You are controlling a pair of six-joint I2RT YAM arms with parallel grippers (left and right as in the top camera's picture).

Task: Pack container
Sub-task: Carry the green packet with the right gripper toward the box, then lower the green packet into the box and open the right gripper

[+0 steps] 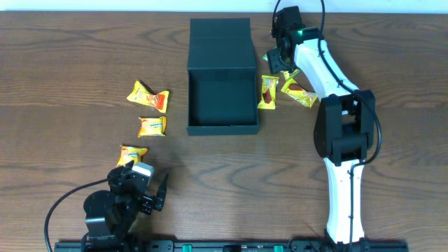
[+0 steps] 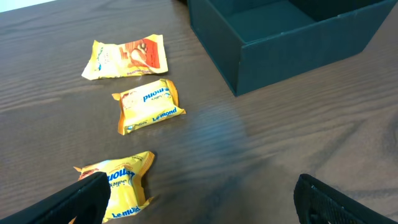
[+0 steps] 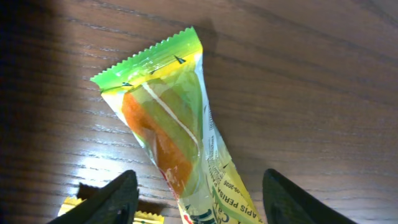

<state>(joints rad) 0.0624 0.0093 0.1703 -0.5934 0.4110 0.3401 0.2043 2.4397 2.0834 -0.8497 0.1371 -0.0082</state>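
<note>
Two arms sit in very different poses. Your left arm (image 1: 115, 203) is folded up at the near left edge of the counter (image 1: 70, 56). The left fingers (image 2: 68, 205) are spread wide over bare wood, just beside a yellow packet (image 2: 127, 180). Your right arm (image 1: 325, 70) reaches far out, past the right side of the container (image 1: 222, 127), which stands open in the middle. From above, you cannot see what lies under that arm's tip. The right wrist view shows it: the right fingers (image 3: 106, 202) are wide apart, with a green and yellow packet (image 3: 168, 118) lying between them, not squeezed.
</note>
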